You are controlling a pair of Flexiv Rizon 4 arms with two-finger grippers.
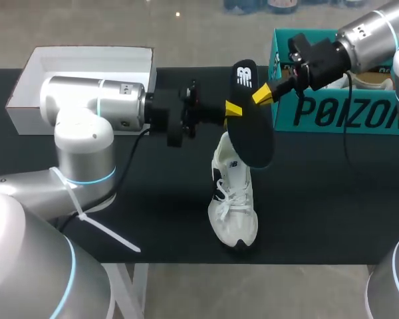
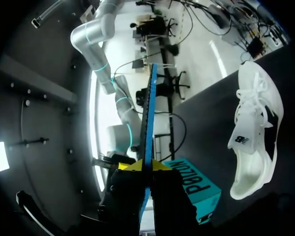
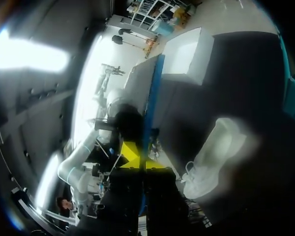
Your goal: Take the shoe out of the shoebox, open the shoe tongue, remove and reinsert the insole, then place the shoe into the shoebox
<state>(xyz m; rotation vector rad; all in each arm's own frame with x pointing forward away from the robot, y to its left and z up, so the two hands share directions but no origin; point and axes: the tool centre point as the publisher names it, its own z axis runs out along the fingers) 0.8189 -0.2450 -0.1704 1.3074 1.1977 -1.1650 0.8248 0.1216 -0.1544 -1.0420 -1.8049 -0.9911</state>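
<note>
— Insole (image 1: 253, 133): whereabouts?
— In the air, right above the heel end of the shoe (image 1: 234, 199). Held nearly level, marked face up, long axis pointing away from the robot, marked end farthest, well above the shoe's opening.
— Gripped by which arm?
— By both, judging by all three views. Left claw (image 1: 234, 108) clamped on the edge to the shoe's left; right claw (image 1: 263, 94) clamped on the opposite edge, slightly higher above the shoe. Shows edge-on from each wrist, a thin blue-and-black strip pinched between yellow tips.
— Appearance?
— Black face with a white mark, blue along the rim, stiff enough to hold shape.
— And the shoe?
— White, laced, on the table (image 1: 319, 193), toe toward the robot. Teal shoebox (image 1: 332, 113) beyond and right of the shoe; white box (image 1: 86, 60) well off to the shoe's left.
— Next, at a guess?
— Probably the right claw letting go and moving off to the teal box, while the left keeps holding the insole in the air.
</note>
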